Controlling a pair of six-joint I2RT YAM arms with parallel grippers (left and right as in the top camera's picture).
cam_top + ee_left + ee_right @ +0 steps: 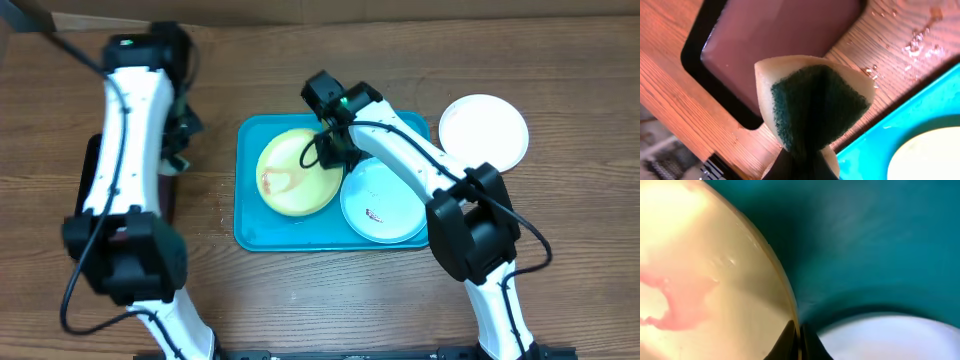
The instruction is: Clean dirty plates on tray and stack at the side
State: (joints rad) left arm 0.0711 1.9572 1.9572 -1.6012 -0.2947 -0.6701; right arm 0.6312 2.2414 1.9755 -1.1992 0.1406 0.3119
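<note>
The turquoise tray (250,225) holds the yellow-green plate (290,180), smeared red, and the pale mint-white plate (385,205) with a small dark smear. The white plate (484,130) lies on the table to the right of the tray. My right gripper (335,150) is shut on the yellow-green plate's rim (785,295), one finger on each side of the rim (799,342). My left gripper (178,140) is above the table left of the tray, shut on a yellow sponge with a green scouring face (815,105).
A dark maroon tray with a black rim (775,40) lies at the left under my left arm. Water drops (915,45) spot the wood between it and the turquoise tray (920,115).
</note>
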